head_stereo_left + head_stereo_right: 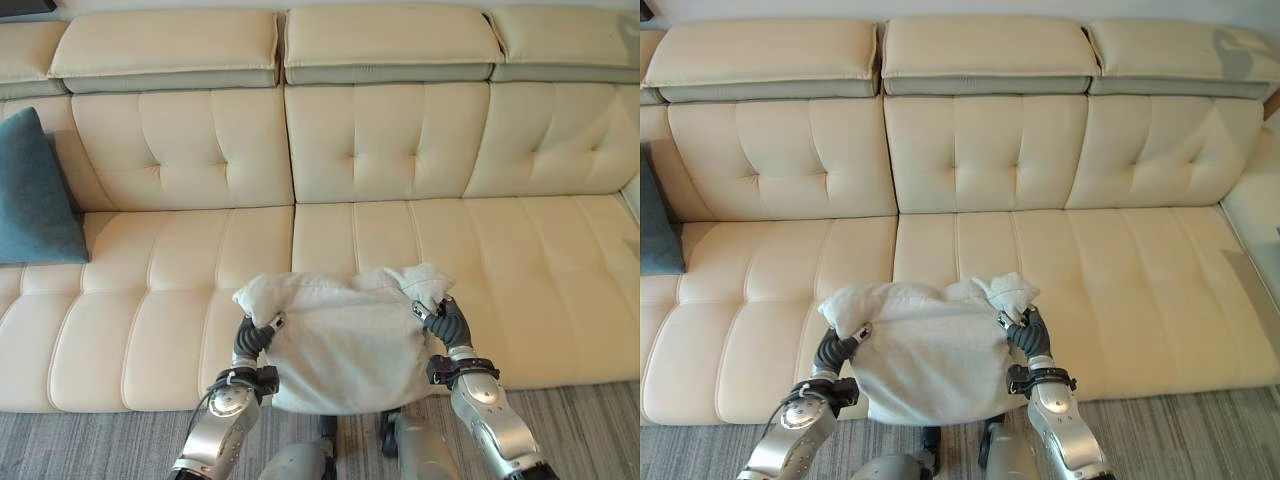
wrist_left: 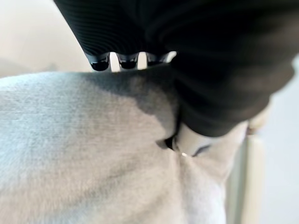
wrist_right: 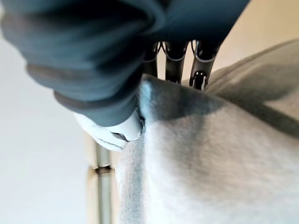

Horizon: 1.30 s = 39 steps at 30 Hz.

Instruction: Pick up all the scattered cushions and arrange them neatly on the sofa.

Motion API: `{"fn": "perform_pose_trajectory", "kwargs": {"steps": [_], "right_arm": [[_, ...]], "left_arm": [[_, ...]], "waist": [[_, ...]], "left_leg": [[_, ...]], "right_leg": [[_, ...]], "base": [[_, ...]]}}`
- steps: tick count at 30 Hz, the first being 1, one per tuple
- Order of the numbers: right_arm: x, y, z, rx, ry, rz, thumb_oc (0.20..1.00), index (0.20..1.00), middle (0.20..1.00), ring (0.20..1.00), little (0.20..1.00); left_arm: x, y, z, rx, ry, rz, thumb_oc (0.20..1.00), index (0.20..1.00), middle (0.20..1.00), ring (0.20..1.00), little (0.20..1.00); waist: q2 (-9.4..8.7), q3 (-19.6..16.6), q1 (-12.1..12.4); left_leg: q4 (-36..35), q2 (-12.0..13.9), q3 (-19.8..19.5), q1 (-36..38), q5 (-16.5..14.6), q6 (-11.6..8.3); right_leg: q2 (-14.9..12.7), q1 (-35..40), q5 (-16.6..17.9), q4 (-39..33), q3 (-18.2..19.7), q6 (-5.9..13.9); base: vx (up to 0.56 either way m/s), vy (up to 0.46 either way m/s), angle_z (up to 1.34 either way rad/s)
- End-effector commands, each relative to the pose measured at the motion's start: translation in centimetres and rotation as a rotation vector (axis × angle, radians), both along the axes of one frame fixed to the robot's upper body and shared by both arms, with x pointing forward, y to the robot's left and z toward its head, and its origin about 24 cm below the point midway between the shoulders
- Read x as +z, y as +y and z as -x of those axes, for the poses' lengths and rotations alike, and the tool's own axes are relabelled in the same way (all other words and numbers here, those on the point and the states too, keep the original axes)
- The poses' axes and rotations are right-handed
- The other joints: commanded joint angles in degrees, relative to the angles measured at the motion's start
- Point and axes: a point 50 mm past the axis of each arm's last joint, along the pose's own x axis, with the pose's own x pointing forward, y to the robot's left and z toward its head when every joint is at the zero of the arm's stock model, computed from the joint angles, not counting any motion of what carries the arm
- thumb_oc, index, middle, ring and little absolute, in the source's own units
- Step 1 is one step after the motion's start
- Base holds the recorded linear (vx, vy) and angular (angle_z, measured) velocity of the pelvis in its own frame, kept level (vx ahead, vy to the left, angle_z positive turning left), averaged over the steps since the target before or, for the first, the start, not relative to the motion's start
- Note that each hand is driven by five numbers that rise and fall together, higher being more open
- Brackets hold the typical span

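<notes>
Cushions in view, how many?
2. The white cushion is pinched between the left hand and right hand over the sofa's front edge; the teal cushion leans at its far-left end.

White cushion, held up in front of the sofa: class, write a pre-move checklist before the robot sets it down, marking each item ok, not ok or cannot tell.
1. Left hand pinches the white cushion at its corner: ok.
2. Right hand pinches the opposite corner: ok.
3. Cushion held level, both upper corners at similar height: ok.
4. Sofa seat beyond the cushion is bare for placing: ok.
5. Teal cushion leans against the backrest at the sofa's left end, apart from the drop spot: ok.
6. Further cushions waiting on the floor: cannot tell.
</notes>
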Motion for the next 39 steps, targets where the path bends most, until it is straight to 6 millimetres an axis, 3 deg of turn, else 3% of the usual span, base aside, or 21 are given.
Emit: {"fn": "perform_pose_trajectory", "kwargs": {"steps": [1, 8, 15, 20, 23, 27, 32, 34, 39], "right_arm": [[6.7, -0.5, -0.7, 0.009, -0.346, -0.016, 0.2, 0.2, 0.2, 0.2, 0.2], [9.0, 1.2, -0.8, 0.089, -0.441, 0.011, 0.2, 0.2, 0.2, 0.2, 0.2], [11.5, 3.2, -2.4, 0.132, -0.546, 0.106, 0.2, 0.2, 0.2, 0.2, 0.2], [13.9, 5.4, -5.3, 0.155, -0.611, 0.153, 0.2, 0.2, 0.2, 0.2, 0.2], [15.9, 6.7, -7.7, 0.135, -0.635, 0.223, 0.2, 0.2, 0.2, 0.2, 0.2], [17.3, 7.7, -9.0, 0.108, -0.647, 0.237, 0.2, 0.2, 0.2, 0.2, 0.2], [16.6, 8.5, -9.0, 0.112, -0.619, 0.22, 0.2, 0.2, 0.2, 0.2, 0.2], [15.6, 9.3, -9.3, 0.125, -0.578, 0.23, 0.2, 0.2, 0.2, 0.2, 0.2], [15.2, 10.3, -10.2, 0.108, -0.549, 0.247, 0.2, 0.2, 0.2, 0.2, 0.2]], "left_arm": [[6.0, 0.9, -0.4, 0.039, -0.324, 0.01, 0.2, 0.2, 0.2, 0.2, 0.2], [7.9, 0.9, 0.3, 0.06, -0.404, 0.07, 0.2, 0.2, 0.2, 0.2, 0.2], [9.0, 3.1, 0.5, 0.186, -0.456, 0.022, 0.2, 0.2, 0.2, 0.2, 0.2], [9.9, 4.4, -1.6, 0.248, -0.489, -0.047, 0.2, 0.2, 0.2, 0.2, 0.2], [12.2, 5.3, -4.3, 0.271, -0.56, -0.135, 0.2, 0.2, 0.2, 0.2, 0.2], [14.6, 5.3, -6.7, 0.272, -0.614, -0.197, 0.2, 0.2, 0.2, 0.2, 0.2], [14.4, 5.2, -7.5, 0.276, -0.589, -0.22, 0.2, 0.2, 0.2, 0.2, 0.2], [14.0, 5.0, -8.7, 0.279, -0.547, -0.237, 0.2, 0.2, 0.2, 0.2, 0.2], [15.2, 4.6, -10.8, 0.294, -0.552, -0.251, 0.2, 0.2, 0.2, 0.2, 0.2]], "waist": [[-1.35, -3.3, -0.4], [-0.98, -4.5, -0.3], [-0.97, -4.9, 1.4], [-1.4, -4.9, 3.2], [-2.14, -3.6, 5.0], [-2.45, -1.8, 5.9], [-2.1, -0.9, 5.9], [-1.65, 0.0, 5.4], [-0.77, 2.1, 4.7]], "left_leg": [[-0.5, 2.5, 2.4, -1.3, -3.0, -4.82], [-0.5, 2.5, 1.5, 0.1, -4.2, -5.06], [-0.5, 2.3, 0.7, 0.6, -4.8, -5.12], [-0.5, 2.2, -0.1, 0.8, -4.8, -5.36], [-0.5, 2.1, -1.0, -1.3, -4.2, -5.64], [-0.5, 1.9, -1.5, -4.4, -3.2, -5.75], [-0.5, 1.7, -1.2, -6.1, -2.7, -5.75], [-0.5, 1.6, -1.0, -7.5, -2.4, -5.79], [1.2, 1.8, -0.6, -11.0, -2.4, -5.5]], "right_leg": [[2.1, 2.7, -6.5, -2.8, -0.8, 1.49], [2.1, 5.8, -8.3, -3.3, -1.6, 1.08], [1.7, 7.2, -9.0, -3.3, -2.5, 1.08], [1.5, 7.9, -9.2, -3.3, -3.5, 1.07], [1.4, 6.6, -8.8, -3.3, -4.4, 0.99], [1.5, 3.9, -8.2, -3.3, -4.9, 0.79], [1.3, 2.1, -8.1, -3.1, -5.1, 0.71], [1.2, 0.8, -8.1, -2.9, -5.0, 0.71], [0.8, -3.4, -8.1, -0.9, -4.0, 0.56]], "base": [[0.09, -0.028, -0.04], [0.08, -0.013, 0.06], [0.04, 0.017, 0.08], [0.03, 0.018, 0.21], [-0.04, 0.003, 0.31], [-0.03, 0.019, 0.25], [0.04, 0.038, 0.04], [0.05, 0.044, 0.01], [0.01, 0.011, 0.0]]}}
